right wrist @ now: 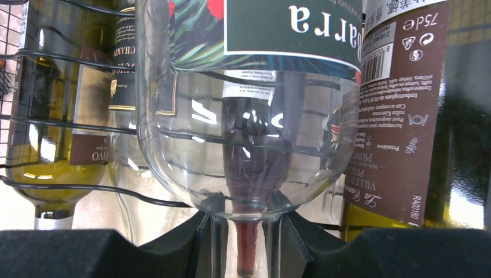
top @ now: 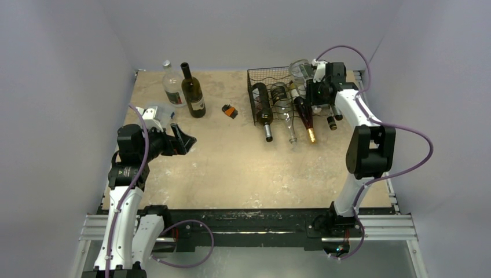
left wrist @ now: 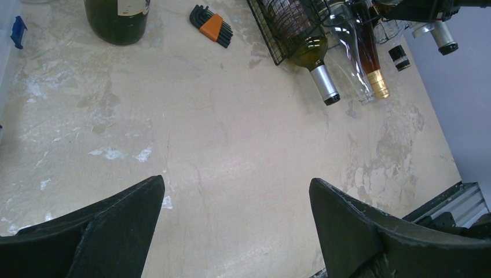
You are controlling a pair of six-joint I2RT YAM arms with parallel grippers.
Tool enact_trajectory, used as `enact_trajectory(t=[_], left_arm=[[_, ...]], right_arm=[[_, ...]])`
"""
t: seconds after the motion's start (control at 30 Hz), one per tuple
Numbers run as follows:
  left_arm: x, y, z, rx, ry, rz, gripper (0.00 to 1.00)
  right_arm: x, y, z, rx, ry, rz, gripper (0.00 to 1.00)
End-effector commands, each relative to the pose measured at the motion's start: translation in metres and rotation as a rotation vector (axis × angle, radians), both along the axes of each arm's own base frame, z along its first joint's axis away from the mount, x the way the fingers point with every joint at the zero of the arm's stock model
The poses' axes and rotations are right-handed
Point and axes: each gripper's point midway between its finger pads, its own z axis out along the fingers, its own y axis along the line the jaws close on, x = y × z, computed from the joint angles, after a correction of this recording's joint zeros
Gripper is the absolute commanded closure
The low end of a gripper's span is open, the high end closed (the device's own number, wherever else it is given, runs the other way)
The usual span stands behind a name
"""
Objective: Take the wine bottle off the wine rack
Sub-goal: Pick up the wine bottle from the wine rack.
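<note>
The black wire wine rack [top: 273, 81] stands at the back right of the table with several bottles lying in it, necks toward the front; it also shows in the left wrist view [left wrist: 267, 36]. My right gripper [top: 314, 74] is at the rack's far right end, shut on the neck of a clear glass wine bottle [top: 299, 69]. In the right wrist view my right gripper [right wrist: 248, 223] clamps that neck, and the bottle's body [right wrist: 249, 133] rises in front of the rack wires [right wrist: 58, 55] and labelled bottles. My left gripper [top: 188, 141] is open and empty over bare table [left wrist: 237, 185].
A dark green bottle [top: 193, 92] and a clear bottle [top: 171, 86] stand at the back left. An orange-and-black hex key set [top: 230, 111] lies between them and the rack. A clear plastic box [top: 157, 113] sits by the left arm. Bottle necks [top: 312, 134] jut from the rack front.
</note>
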Motion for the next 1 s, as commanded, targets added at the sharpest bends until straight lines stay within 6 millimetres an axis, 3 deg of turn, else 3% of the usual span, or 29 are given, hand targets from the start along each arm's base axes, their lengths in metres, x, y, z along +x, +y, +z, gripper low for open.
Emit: enact_trajectory(t=[0.0, 0.1, 0.47, 0.97], left_arm=[[0.002, 0.0, 0.01, 0.011, -0.041, -0.013, 0.04], [0.002, 0.0, 0.01, 0.01, -0.042, -0.013, 0.04], [0.002, 0.0, 0.01, 0.013, -0.044, -0.011, 0.04], [0.002, 0.001, 0.01, 0.014, -0.044, -0.008, 0.04]], right_arm=[[0.011, 0.003, 0.029, 0.0, -0.107, 0.017, 0.93], [0.009, 0.004, 0.045, 0.008, -0.157, 0.021, 1.0], [-0.008, 0.025, 0.114, 0.166, -0.335, 0.096, 1.0], [-0.027, 0.029, 0.135, 0.33, -0.386, 0.144, 1.0]])
